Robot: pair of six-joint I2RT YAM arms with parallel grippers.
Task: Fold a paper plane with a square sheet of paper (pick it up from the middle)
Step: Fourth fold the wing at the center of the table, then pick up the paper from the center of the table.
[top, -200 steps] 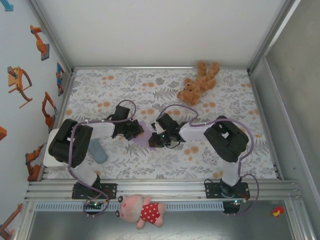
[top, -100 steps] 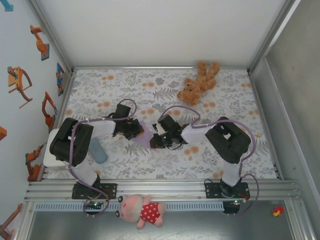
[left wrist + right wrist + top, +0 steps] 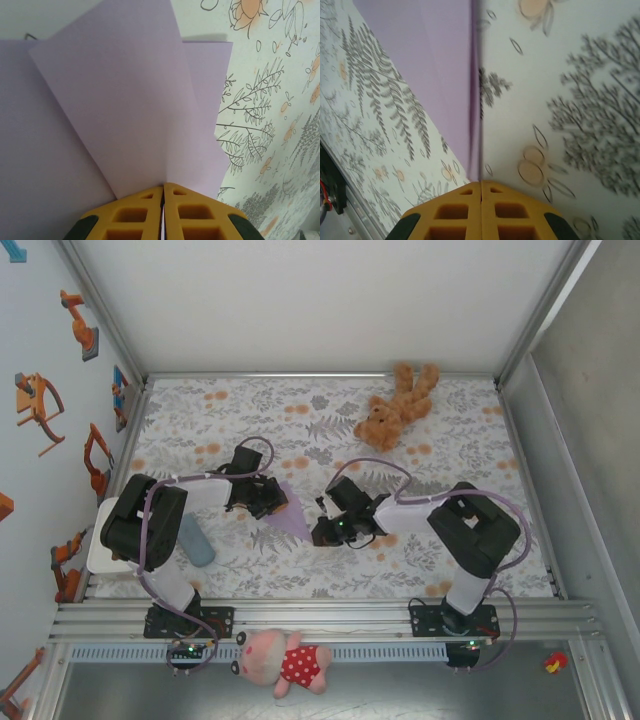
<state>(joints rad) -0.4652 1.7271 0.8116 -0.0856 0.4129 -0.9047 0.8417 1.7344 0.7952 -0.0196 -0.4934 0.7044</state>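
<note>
The pale lilac sheet of paper (image 3: 287, 517), folded into a pointed triangle, lies on the flowered table between my two grippers. My left gripper (image 3: 272, 502) is at its left corner. In the left wrist view that gripper (image 3: 163, 186) is shut on the paper (image 3: 125, 100), and two flaps fan out from the jaws. My right gripper (image 3: 320, 531) sits at the paper's near right tip. In the right wrist view its jaws (image 3: 481, 182) are shut. The paper's (image 3: 435, 65) creased edge runs down to end right at the fingertips.
A brown teddy bear (image 3: 395, 408) lies at the back right. A grey-blue pad (image 3: 196, 541) and a white block (image 3: 98, 552) sit by the left arm's base. A pink pig toy (image 3: 285, 662) rests on the front rail. Metal walls frame the table.
My right gripper has slid right and toward the near edge, off the paper's middle to its tip, uncovering more lilac. The left gripper has held its grip in place.
</note>
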